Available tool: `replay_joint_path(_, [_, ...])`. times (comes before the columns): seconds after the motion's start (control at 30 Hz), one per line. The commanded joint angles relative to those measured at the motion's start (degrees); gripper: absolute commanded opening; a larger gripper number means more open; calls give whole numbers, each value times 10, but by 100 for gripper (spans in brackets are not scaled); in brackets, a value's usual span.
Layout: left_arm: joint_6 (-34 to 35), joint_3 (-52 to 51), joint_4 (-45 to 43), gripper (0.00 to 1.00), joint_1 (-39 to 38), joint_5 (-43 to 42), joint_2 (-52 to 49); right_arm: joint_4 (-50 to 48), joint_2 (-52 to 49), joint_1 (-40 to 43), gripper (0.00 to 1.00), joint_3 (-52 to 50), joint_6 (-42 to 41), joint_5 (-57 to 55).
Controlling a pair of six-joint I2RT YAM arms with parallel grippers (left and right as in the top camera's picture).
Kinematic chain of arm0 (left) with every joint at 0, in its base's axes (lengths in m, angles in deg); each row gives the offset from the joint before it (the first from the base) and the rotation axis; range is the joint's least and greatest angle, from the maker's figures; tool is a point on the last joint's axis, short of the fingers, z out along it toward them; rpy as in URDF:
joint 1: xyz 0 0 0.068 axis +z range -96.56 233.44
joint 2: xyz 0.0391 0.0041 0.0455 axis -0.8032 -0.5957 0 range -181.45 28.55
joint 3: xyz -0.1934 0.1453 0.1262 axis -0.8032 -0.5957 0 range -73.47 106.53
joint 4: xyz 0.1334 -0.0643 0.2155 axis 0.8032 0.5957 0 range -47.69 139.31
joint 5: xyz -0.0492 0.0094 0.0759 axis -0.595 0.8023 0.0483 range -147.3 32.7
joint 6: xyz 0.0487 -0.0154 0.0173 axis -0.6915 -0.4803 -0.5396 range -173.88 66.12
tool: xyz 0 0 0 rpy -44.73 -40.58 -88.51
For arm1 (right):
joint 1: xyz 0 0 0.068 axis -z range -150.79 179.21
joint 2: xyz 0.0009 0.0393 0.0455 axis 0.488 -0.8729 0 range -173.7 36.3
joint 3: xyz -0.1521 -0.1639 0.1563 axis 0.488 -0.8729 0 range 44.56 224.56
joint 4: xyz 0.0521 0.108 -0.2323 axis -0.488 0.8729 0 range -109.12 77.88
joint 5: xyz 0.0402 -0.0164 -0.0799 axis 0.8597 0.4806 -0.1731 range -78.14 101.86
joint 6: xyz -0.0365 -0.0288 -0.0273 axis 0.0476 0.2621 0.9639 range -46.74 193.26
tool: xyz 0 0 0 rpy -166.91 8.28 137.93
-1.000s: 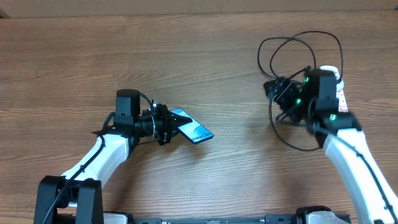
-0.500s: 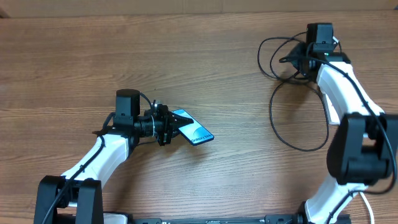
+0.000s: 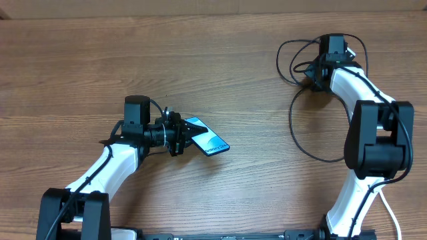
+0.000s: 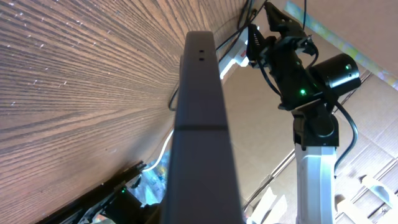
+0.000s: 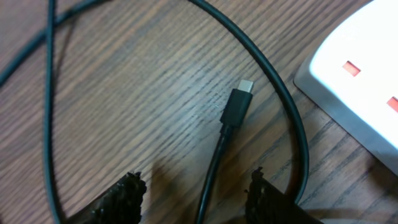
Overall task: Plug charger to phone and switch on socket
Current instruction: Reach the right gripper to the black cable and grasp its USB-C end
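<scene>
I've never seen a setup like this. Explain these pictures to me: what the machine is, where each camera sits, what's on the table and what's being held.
These are two robot arms at a wooden table, each ending in a two-finger gripper. One picture looks down from above. The other two come from small cameras, one on each wrist. The left gripper is shut on a phone, whose dark edge fills the left wrist view. The right gripper is open, with a finger on either side of the black charger, whose connector tip lies on the wood. Beside it is a white socket strip. The charger is not yet plugged into the phone.
</scene>
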Motion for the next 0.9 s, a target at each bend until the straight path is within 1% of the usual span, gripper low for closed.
replay_joint_path(0.0, [-10, 8, -3, 4, -1, -21, -2, -3, -17, 1, 54, 17, -6, -13])
replay_joint_path(0.1, [-10, 8, -3, 4, -1, -19, -2, -3, -17, -2, 52, 17, -5, -13])
replay_joint_path(0.17, [-10, 8, -3, 4, -1, -17, -2, 3, -18, -2, 42, 17, -5, -13])
replay_joint_path(0.3, [-10, 8, -3, 4, -1, -17, -2, 3, -18, -2, 36, 11, -5, 18])
replay_joint_path(0.37, [-9, 8, -3, 4, -1, -18, -2, 3, -18, -3, 29, 4, -11, 34])
replay_joint_path(0.53, [-8, 8, -3, 4, -1, -23, -2, 12, -18, -3, 23, 2, -9, 32])
replay_joint_path(0.63, [-8, 8, -3, 4, -1, -24, -2, 8, -17, -3, 19, 13, 9, 32])
replay_joint_path(0.67, [-8, 8, -3, 4, -1, -24, -2, 13, -16, -3, 14, 25, 24, 33])
replay_joint_path(0.77, [-8, 8, -3, 4, -1, -23, -2, 36, -2, -3, 4, 51, 27, 34])
replay_joint_path(0.87, [-8, 8, -4, 4, -1, -22, -2, 45, 26, -3, 4, 64, 27, 37])
